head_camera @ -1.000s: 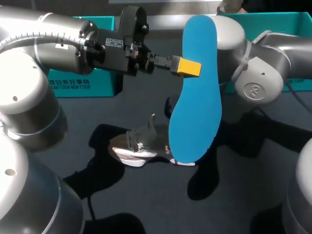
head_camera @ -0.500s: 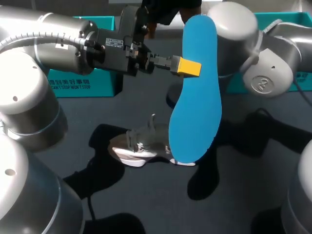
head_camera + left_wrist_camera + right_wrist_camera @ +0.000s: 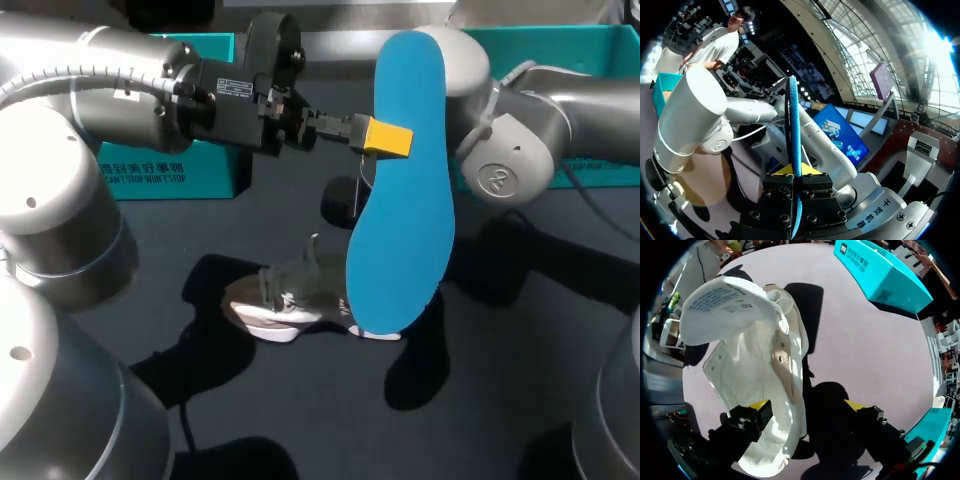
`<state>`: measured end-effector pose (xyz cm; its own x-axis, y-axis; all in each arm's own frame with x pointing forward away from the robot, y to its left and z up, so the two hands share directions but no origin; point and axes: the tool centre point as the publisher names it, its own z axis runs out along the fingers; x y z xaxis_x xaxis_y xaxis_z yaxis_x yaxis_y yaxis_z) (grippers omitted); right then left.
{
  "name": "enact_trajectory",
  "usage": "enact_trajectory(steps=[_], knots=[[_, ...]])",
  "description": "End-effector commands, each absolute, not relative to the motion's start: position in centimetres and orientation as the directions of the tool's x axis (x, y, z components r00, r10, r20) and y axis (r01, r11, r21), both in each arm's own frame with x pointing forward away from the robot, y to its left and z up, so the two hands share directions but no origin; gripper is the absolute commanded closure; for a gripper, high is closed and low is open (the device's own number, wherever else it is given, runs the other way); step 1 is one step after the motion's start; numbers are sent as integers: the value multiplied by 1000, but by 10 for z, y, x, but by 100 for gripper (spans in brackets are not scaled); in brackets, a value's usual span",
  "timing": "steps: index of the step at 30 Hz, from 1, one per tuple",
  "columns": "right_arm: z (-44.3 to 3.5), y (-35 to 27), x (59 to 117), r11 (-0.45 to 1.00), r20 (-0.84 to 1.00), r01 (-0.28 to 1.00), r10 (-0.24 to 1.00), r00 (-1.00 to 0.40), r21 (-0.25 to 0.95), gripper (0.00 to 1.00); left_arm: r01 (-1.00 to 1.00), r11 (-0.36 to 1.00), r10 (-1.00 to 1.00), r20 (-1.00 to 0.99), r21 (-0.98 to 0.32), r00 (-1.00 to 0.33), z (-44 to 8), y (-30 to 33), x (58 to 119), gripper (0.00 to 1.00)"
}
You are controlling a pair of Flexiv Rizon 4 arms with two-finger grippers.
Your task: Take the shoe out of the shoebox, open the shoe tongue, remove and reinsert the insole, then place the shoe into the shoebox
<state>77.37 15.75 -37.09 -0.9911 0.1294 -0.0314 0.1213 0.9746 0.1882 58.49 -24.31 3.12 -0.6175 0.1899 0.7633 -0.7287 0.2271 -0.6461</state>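
Insole (image 3: 400,200), blue: clamped upright in left claw (image 3: 390,138). Shoe (image 3: 765,370): under open right claw (image 3: 808,407), tongue (image 3: 725,302) lifted. Advice: brace shoe, feed insole toe-first.

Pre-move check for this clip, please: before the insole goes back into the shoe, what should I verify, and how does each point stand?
1. Insole held firmly: ok. The left gripper is shut on the blue insole, which hangs upright above the table.
2. Shoe out of the shoebox: ok. The shoe lies on the table.
3. Tongue open: ok. The tongue is folded up and the opening shows.
4. Shoe steadied: not ok. The right gripper is open, with one finger at the shoe's rim and the other over bare table.
5. Insole lined up with the opening: cannot tell.
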Motion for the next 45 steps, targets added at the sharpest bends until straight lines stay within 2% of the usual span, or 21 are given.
enact_trajectory(steps=[1, 11, 13, 15, 21, 24, 27, 33, 45], knots=[[-394, 167, 777, 976, -6, 117, 120, -993, 185, 48, -730, 226, 188, 764, -645, -617, 30, -243, 584, 100], [-409, 178, 773, 978, 42, 93, 87, -995, 186, 60, -730, 226, 188, 764, -645, -617, 30, -243, 584, 100], [-412, 180, 772, 979, 57, 92, 83, -995, 181, 71, -730, 226, 188, 764, -645, -617, 30, -243, 584, 100], [-413, 181, 772, 979, 67, 96, 85, -994, 181, 100, -730, 226, 188, 764, -645, -617, 30, -243, 584, 100], [-406, 182, 764, 971, 119, 176, 158, -980, 160, 100, -730, 226, 188, 764, -645, -617, 30, -243, 584, 100], [-389, 179, 757, 921, 152, 349, 325, -933, 175, 100, -730, 226, 188, 764, -645, -617, 30, -243, 584, 100], [-374, 173, 745, 821, 199, 518, 481, -854, 240, 100, -730, 226, 188, 764, -645, -617, 30, -243, 584, 100], [-357, 165, 719, 587, 297, 770, 710, -638, 251, 100, -730, 226, 188, 764, -645, -617, 30, -243, 584, 100], [-352, 165, 715, 556, 300, 791, 732, -611, 254, 100, -730, 226, 188, 764, -645, -617, 30, -243, 584, 100]])
